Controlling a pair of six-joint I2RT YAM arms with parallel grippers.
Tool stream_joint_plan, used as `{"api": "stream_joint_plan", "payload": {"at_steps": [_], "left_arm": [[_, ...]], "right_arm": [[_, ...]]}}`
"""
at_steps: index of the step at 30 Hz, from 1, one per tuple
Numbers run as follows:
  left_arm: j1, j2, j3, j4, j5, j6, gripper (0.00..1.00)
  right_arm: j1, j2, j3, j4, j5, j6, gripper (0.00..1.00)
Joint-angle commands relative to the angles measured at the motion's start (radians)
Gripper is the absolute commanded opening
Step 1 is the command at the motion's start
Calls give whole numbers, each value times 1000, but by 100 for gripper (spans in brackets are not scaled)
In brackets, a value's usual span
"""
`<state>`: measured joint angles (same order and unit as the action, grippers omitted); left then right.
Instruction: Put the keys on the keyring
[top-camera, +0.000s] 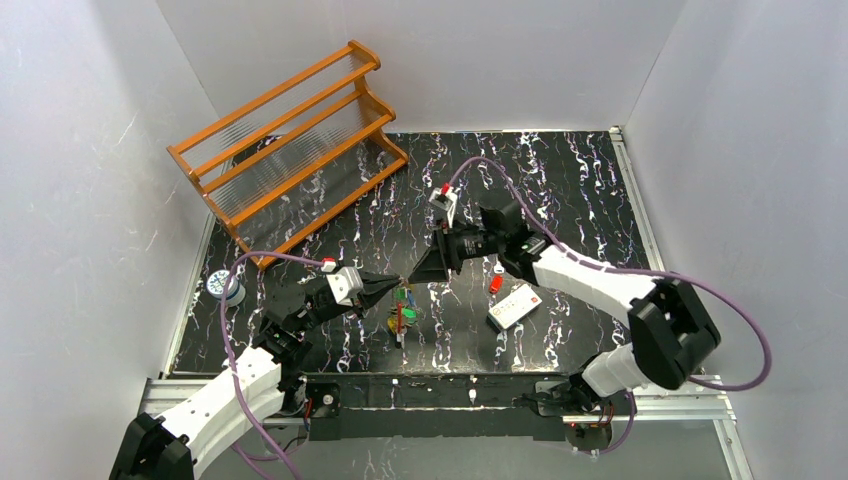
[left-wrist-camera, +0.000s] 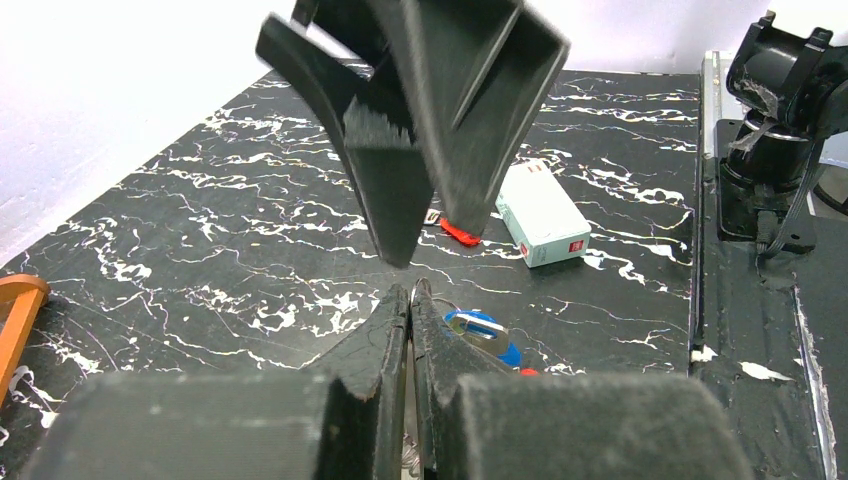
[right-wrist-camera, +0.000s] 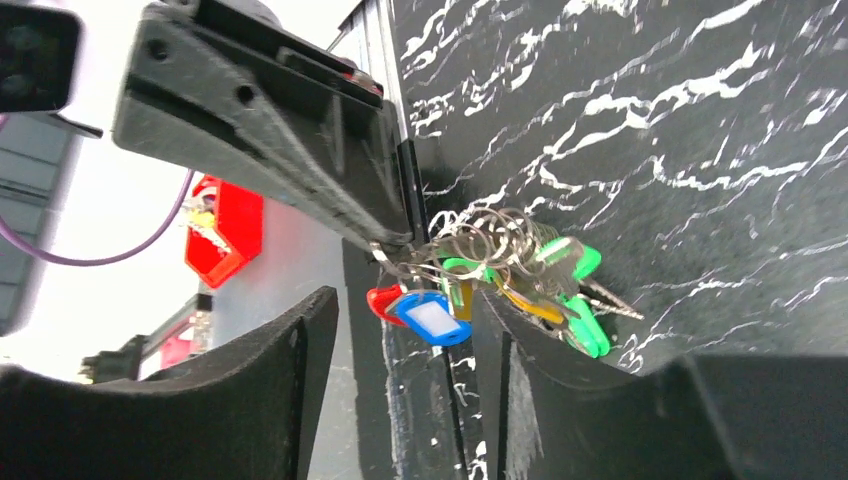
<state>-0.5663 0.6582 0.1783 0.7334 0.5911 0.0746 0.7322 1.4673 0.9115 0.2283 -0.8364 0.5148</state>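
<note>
Near the middle of the black marbled table (top-camera: 560, 180), the left gripper (left-wrist-camera: 411, 298) is clenched on the keyring (right-wrist-camera: 478, 238), a tangle of silver loops. Blue, red, yellow and green keys (right-wrist-camera: 432, 318) hang from it. Opposite, the right gripper (top-camera: 418, 273) stands released, jaws apart, almost tip to tip with the left. One red key (top-camera: 495, 284) lies loose beside a white box (top-camera: 513, 306).

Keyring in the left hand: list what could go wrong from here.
1. The left hand pinches the keyring by a thin edge; a tug from the open right hand could pull it free and drop the hung keys.
2. The red key lies loose close to the box; a grab for it might catch the box.
</note>
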Motion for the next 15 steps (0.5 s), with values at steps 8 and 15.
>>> {"api": "stream_joint_plan", "payload": {"at_steps": [8, 15], "left_arm": [[-4, -17, 23, 58, 12, 1, 0], [-3, -14, 21, 58, 14, 0, 0]], "right_arm": [[-7, -189, -204, 416, 32, -204, 67], [23, -218, -299, 578, 34, -320, 66]]}}
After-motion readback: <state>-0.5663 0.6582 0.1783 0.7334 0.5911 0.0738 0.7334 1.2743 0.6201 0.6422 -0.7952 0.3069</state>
